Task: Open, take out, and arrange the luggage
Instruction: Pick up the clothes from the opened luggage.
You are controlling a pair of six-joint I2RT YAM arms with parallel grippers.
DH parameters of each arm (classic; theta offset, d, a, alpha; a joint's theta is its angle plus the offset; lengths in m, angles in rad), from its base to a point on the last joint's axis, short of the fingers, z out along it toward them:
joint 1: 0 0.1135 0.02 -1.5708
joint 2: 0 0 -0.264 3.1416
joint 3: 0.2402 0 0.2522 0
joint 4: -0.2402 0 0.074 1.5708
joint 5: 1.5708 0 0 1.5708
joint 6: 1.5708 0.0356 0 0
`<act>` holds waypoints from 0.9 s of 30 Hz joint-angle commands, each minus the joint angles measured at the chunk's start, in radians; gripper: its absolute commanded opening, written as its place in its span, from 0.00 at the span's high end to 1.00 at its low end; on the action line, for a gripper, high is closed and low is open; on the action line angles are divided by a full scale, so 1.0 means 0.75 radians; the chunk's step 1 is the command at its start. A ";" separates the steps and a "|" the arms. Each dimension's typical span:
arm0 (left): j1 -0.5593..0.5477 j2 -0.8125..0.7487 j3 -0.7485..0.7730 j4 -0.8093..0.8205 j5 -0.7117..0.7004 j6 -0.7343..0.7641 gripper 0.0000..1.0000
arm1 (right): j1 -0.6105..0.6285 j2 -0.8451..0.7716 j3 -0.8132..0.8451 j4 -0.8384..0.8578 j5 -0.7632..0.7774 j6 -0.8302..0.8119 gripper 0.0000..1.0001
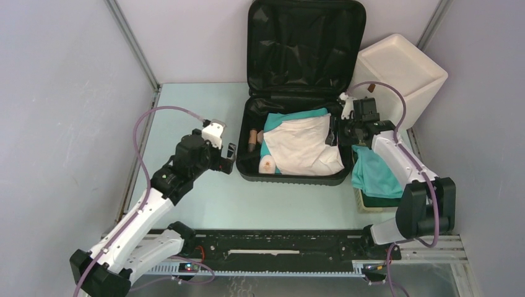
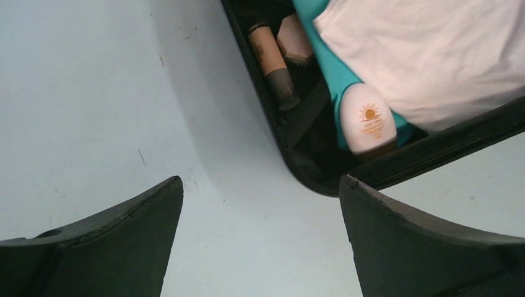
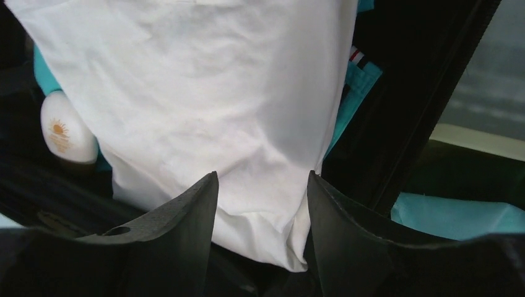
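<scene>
The luggage [image 1: 303,37] is a black suitcase lying open at the back middle, its lid standing against the wall. In its base lie a white cloth [image 1: 303,145] over a teal cloth [image 1: 291,117], a white bottle with a sun logo [image 2: 368,124] and a brown tube [image 2: 272,59]. My left gripper [image 1: 229,158] hangs open over bare table just outside the suitcase's front left corner [image 2: 309,176], holding nothing. My right gripper [image 1: 331,133] reaches in over the right rim. Its jaws [image 3: 263,176] stand apart, with the white cloth's [image 3: 204,93] near edge between them.
A white box [image 1: 402,68] stands tilted at the back right, against the suitcase. Another teal cloth [image 1: 374,173] lies on a pale basket [image 1: 365,201] under the right arm. Grey walls close in both sides, and a black rail [image 1: 278,247] runs along the near edge.
</scene>
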 commanded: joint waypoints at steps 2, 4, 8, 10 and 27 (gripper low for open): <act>0.020 0.006 0.010 0.016 0.013 0.050 0.00 | 0.010 0.063 -0.001 0.064 0.043 0.054 0.32; 0.020 0.003 0.007 0.021 0.020 0.050 0.00 | 0.012 0.082 -0.015 0.073 0.050 0.054 0.29; 0.022 0.013 0.008 0.019 0.031 0.049 0.00 | 0.029 0.130 -0.019 0.080 0.116 0.024 0.28; 0.022 0.015 0.009 0.019 0.035 0.051 0.00 | 0.033 0.150 -0.018 0.071 0.126 0.016 0.30; 0.028 0.016 0.006 0.020 0.051 0.048 0.00 | 0.042 -0.028 -0.048 0.080 0.035 -0.023 0.94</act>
